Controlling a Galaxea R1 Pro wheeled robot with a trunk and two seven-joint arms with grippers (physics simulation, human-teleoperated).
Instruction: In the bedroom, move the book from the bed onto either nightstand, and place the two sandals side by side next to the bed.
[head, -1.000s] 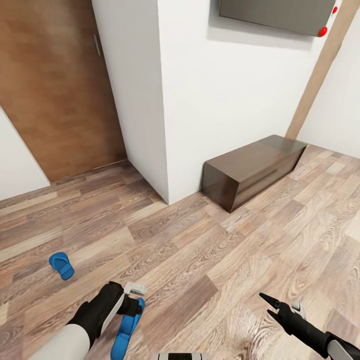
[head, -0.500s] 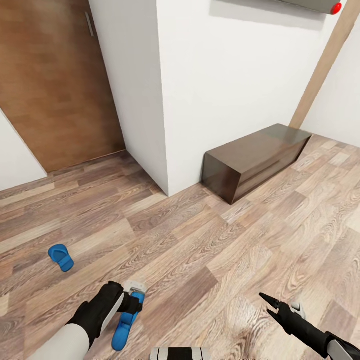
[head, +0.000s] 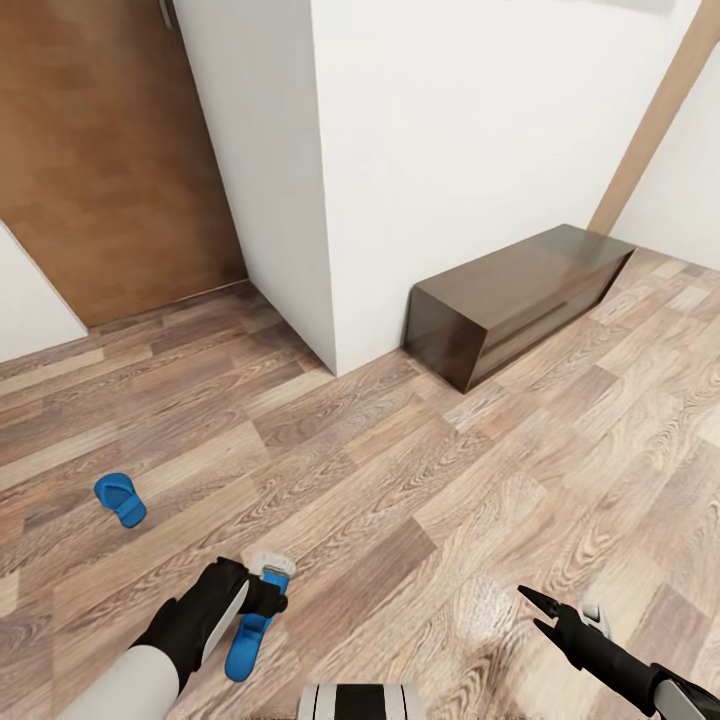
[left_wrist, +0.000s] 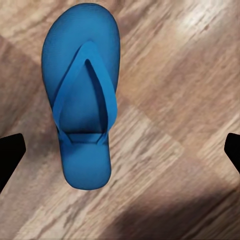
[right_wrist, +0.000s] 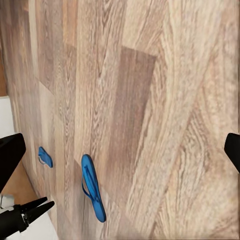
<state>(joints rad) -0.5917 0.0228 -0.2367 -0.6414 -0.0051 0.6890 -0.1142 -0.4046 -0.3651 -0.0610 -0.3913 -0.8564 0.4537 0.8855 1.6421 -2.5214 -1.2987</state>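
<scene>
Two bright blue sandals lie on the wooden floor. One sandal (head: 121, 499) is off to the left by itself, also seen small in the right wrist view (right_wrist: 45, 156). The other sandal (head: 246, 640) (left_wrist: 82, 110) (right_wrist: 93, 195) lies right under my left gripper (head: 268, 588) (left_wrist: 120, 155), which hovers above it, open, its fingers wide apart and holding nothing. My right gripper (head: 536, 609) (right_wrist: 120, 150) hangs open over bare floor at the lower right. The book, the bed and the nightstand are out of view.
A long low dark brown bench (head: 520, 295) stands against the white wall (head: 450, 170) ahead on the right. A wall corner juts out at the centre, with a wooden door (head: 100, 160) to its left. Wood floor (head: 420, 480) stretches between.
The whole view has shifted, so the walls, bench and sandals sit higher in the picture. Both arms hold the same pose and both grippers stay open.
</scene>
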